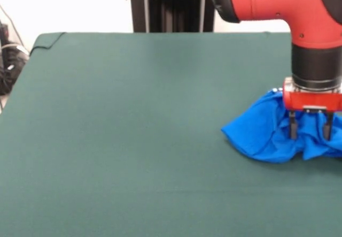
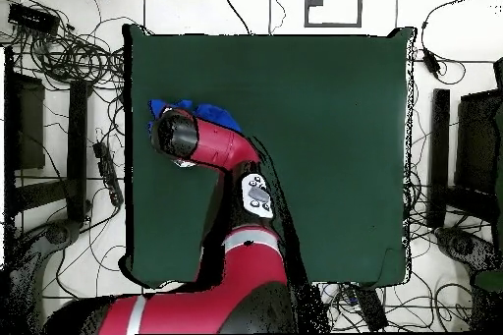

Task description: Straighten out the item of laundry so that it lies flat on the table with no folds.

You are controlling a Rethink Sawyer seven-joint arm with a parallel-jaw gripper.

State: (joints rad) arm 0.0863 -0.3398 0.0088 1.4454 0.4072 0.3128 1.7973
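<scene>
The bright blue T-shirt [image 1: 262, 132] lies crumpled in a heap on the dark green table [image 1: 133, 140], near the right edge of the front view. Its print is hidden in the folds. My gripper [image 1: 310, 132] stands straight down over the heap's right part. Its two fingers [image 1: 292, 129] are spread apart, with the tips down in the cloth. In the overhead view only a strip of the shirt [image 2: 211, 112] shows past the red arm [image 2: 211, 144], near the table's [image 2: 334, 135] left edge, and the gripper is hidden under the wrist.
The robot's black pedestal [image 1: 171, 6] stands behind the table's far edge. Cables [image 1: 8, 60] lie off the table's left side. In the overhead view, cables [image 2: 69, 51] and dark equipment [image 2: 481, 144] surround the table on the floor.
</scene>
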